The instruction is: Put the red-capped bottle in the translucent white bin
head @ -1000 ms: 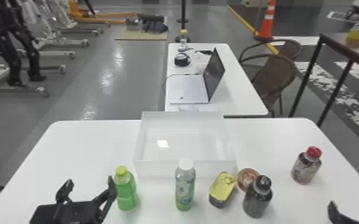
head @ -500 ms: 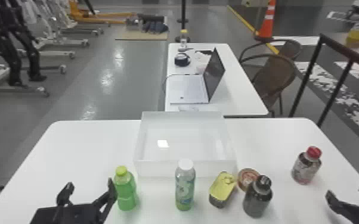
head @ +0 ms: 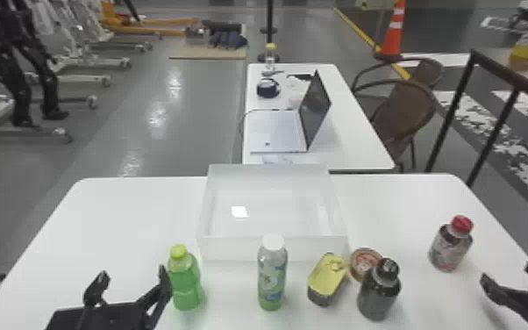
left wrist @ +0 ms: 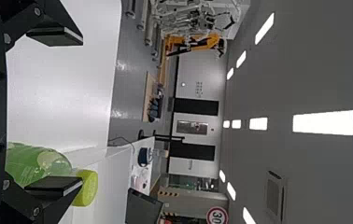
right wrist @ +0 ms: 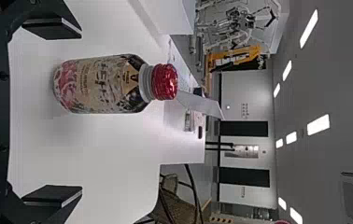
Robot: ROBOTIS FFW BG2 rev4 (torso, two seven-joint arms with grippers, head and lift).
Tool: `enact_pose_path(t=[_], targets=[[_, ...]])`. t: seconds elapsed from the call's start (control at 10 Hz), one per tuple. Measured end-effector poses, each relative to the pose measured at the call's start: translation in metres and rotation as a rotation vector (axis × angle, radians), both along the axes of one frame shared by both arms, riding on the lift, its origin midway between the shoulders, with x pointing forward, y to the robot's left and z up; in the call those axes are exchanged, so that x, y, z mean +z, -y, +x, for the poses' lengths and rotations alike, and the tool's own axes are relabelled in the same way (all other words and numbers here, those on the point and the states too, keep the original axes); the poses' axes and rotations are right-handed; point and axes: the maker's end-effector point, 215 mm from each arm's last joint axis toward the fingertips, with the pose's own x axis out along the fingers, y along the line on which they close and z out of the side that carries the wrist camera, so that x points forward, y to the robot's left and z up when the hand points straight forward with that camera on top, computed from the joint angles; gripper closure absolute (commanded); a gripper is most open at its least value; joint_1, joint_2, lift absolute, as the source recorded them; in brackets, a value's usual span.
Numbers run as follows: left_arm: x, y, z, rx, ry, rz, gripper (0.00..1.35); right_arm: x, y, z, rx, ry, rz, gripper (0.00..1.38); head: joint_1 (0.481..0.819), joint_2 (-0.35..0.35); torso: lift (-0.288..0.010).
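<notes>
Red-capped bottle with a dark neck and patterned label (head: 449, 248) stands upright on the white table (head: 136, 219), right of the translucent white bin (head: 232, 249). Step in hand, we judge: approach with the right pincer (right wrist: 81, 113). It's wide open, nothing held, bottle just ahead and nearer its bin-side finger. So we'd shift a touch toward the bin to centre, keep level, go forward until the label sits well between the fingers, then close evenly. Close off-centre and we likely tip it. Then lift straight up, clear the bin wall and lower upright; a low path risks clipping the neighbours.

Left pincer (head: 132, 271): spread, empty, beside the green bottle with yellow-green cap (head: 184, 281); we'd leave it there.

Containers: bin is open-topped, and inside we see only bare floor with a bright patch. In front of it, the white-capped clear bottle (head: 272, 276) shows green low down. Yellow-topped ring-pull tin (head: 328, 274) and round reddish-brown tin (head: 364, 262) look sealed, contents we can't tell. Same for the dark black-capped bottle (head: 377, 296).
</notes>
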Motion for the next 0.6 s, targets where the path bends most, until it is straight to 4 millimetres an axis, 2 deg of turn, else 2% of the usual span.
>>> enact_pose_path(t=[0.4,0.6], targets=[[-0.004,0.001,0.0,0.0,0.003,-0.021,0.23,-0.016,-0.001,-0.004,-0.004,-0.024,0.047,0.12,0.549,0.0,-0.1],[-0.004,0.004,0.0,-0.003,0.005,-0.023,0.23,-0.007,0.009,0.007,-0.05,-0.012,-0.022,0.08,0.549,0.0,-0.1]])
